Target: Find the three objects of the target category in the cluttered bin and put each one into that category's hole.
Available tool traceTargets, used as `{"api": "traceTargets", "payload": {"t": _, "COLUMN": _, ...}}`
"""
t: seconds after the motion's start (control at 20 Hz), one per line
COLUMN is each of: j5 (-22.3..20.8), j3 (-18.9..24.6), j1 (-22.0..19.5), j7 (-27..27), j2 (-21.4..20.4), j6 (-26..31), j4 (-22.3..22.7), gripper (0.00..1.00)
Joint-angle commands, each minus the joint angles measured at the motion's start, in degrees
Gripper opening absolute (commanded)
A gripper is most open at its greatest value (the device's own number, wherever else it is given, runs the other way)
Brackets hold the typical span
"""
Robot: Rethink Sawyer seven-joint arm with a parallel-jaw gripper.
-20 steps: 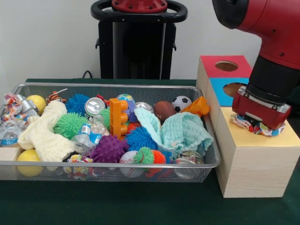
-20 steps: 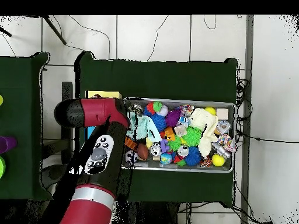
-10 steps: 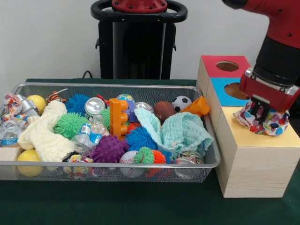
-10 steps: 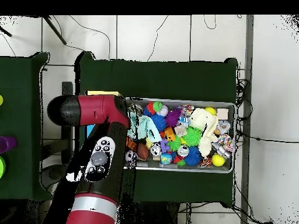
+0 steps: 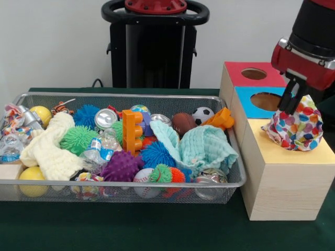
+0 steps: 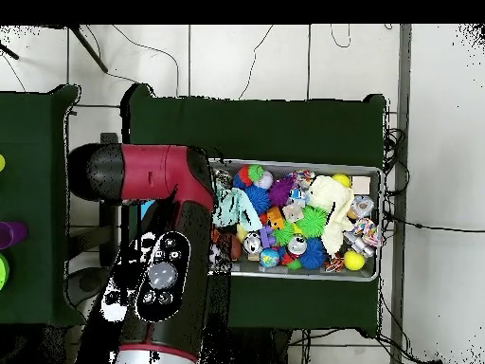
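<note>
My gripper (image 5: 289, 107) hangs over the yellow-topped box (image 5: 272, 149) at the right, just above and left of the white dotted cloth (image 5: 297, 128). The cloth is bunched in a tall heap on the yellow top and covers the hole; its peak reaches almost up to the gripper body. The wire mesh bin (image 5: 131, 183) holds a cream knitted cloth (image 5: 49, 149) at its left and a mint green cloth (image 5: 207, 149) at its right. In the overhead view my arm (image 6: 161, 275) hides the gripper and boxes; the bin (image 6: 371, 172) lies to its right.
The blue-topped box (image 5: 246, 99) and the red-topped box (image 5: 238, 73) stand behind the yellow one, both holes open. The bin also holds spiky balls, an orange block (image 5: 131, 130), cans, bottles and small balls. The black pedestal (image 5: 154, 47) stands behind the bin.
My gripper has risen from down on the yellow box top. The dotted cloth has grown from a flat bunch under it into a tall heap.
</note>
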Motion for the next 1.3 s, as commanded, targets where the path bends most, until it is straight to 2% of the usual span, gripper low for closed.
{"api": "traceTargets", "payload": {"t": 0.05, "j5": -2.2, "j3": 7.8, "j1": -3.3, "j7": -3.3, "j2": 1.9, "j6": -4.6, "j4": 8.1, "gripper": 0.0}}
{"api": "traceTargets", "payload": {"t": 0.15, "j5": -7.8, "j3": 7.1, "j1": -1.8, "j7": -4.5, "j2": 6.8, "j6": -14.2, "j4": 7.7, "gripper": 0.0}}
{"api": "traceTargets", "payload": {"t": 0.2, "j5": -9.1, "j3": 6.1, "j1": -0.7, "j7": -2.6, "j2": 8.7, "j6": -17.0, "j4": 7.4, "gripper": 0.0}}
{"api": "traceTargets", "payload": {"t": 0.3, "j5": -10.6, "j3": 4.6, "j1": 0.9, "j7": 0.9, "j2": 11.2, "j6": -21.2, "j4": 7.3, "gripper": 0.0}}
{"api": "traceTargets", "payload": {"t": 0.45, "j5": -11.4, "j3": 4.2, "j1": 1.3, "j7": 2.6, "j2": 12.6, "j6": -25.1, "j4": 7.9, "gripper": 0.0}}
{"api": "traceTargets", "payload": {"t": 0.85, "j5": -11.4, "j3": 6.4, "j1": -0.3, "j7": -0.7, "j2": 10.6, "j6": -23.6, "j4": 9.6, "gripper": 0.0}}
{"api": "traceTargets", "payload": {"t": 1.1, "j5": -11.2, "j3": 9.9, "j1": -3.4, "j7": -3.3, "j2": 9.4, "j6": -24.8, "j4": 11.6, "gripper": 0.0}}
{"api": "traceTargets", "payload": {"t": 1.3, "j5": -10.4, "j3": 10.7, "j1": -4.3, "j7": -2.9, "j2": 6.9, "j6": -23.0, "j4": 13.1, "gripper": 0.0}}
